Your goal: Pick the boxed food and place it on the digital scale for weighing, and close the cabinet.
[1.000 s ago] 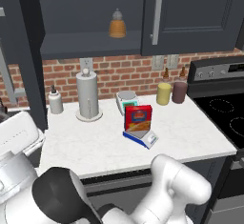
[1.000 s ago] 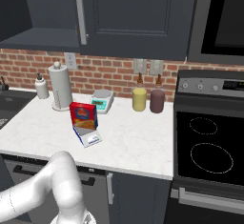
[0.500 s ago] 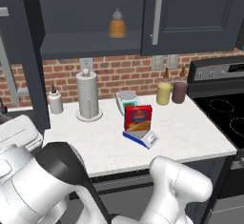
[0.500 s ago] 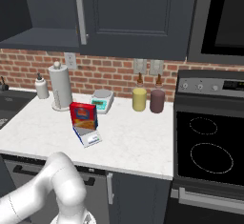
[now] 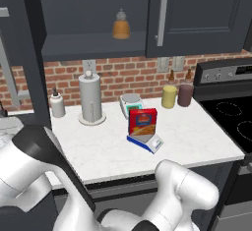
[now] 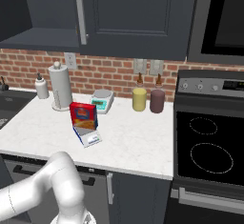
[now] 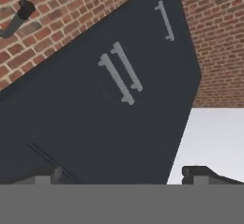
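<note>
arm point(image 5: 182, 195): we see glossy white rounded links
joints point(image 5: 39, 146): we see black bands
fingertips point(image 7: 202, 173): small, dark

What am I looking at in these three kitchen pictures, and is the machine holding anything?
It is a rendered kitchen with a white robot arm on a driving base. Two pictures come from cameras on the base, behind the arm to its left and right. The third looks along the hand, whose dark fingertips stand apart, open, holding nothing, facing dark cabinets. On the white counter a red food box stands on a blue scale. Behind are a paper towel roll, a white scale and bottles. The upper cabinet stands open, a bottle inside.
</note>
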Controlling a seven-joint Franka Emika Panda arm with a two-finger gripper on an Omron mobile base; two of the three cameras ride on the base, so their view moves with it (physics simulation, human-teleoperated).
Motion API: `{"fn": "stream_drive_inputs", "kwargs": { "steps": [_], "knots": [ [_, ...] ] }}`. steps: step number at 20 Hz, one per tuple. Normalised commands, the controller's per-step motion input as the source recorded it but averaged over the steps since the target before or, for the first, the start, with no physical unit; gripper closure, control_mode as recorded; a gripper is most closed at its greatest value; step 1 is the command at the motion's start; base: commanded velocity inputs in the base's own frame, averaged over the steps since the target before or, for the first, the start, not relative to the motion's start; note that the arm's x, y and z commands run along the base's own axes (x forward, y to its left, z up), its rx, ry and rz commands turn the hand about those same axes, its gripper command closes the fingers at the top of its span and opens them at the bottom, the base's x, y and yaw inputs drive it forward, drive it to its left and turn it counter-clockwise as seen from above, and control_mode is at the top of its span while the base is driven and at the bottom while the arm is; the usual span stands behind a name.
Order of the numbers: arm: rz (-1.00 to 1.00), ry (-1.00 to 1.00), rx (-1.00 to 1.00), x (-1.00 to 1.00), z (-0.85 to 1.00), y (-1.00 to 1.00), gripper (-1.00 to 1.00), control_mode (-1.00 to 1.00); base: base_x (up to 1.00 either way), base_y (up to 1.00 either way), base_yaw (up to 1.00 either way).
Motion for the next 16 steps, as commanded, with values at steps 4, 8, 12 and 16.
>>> {"fn": "stream_drive_inputs", "kwargs": {
  "steps": [4,8,12,16],
  "knots": [
    [0.0,0.34,0.23,0.0,0.15,-0.09,-1.0,-1.0,0.0,0.0,0.0],
    [-0.06,0.2,0.24,0.0,0.29,-0.37,-1.0,-1.0,0.0,0.0,0.0],
    [-0.09,0.18,0.25,0.02,0.35,-0.62,-1.0,-1.0,0.0,0.0,0.0],
    [-0.12,0.19,0.26,0.04,0.36,-0.85,-1.0,-1.0,0.0,0.0,0.0]
  ]
}}
